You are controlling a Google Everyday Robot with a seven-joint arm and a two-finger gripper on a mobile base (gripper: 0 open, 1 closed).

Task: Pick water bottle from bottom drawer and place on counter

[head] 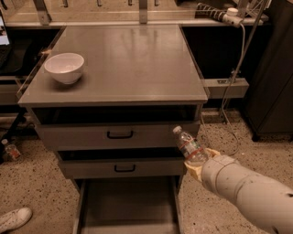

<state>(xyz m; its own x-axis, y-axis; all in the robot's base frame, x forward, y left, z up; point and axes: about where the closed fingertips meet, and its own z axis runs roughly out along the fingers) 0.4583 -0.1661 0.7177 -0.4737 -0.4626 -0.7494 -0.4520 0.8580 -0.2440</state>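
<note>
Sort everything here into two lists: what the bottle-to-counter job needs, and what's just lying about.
Job: water bottle, tilted, held at its base by the claw, right of the handled drawers; open bottom drawer; counter.
Lying about: white bowl on the counter; the handled drawers; white shoe on the floor.

A workshop or lab is suggested by the grey metal drawer cabinet [78, 136] left of the claw [198, 165], which is closed on a water bottle [188, 145], by the speckled floor [256, 153] to its right and the power strip [213, 13] and cable [240, 50] well above it.
</note>
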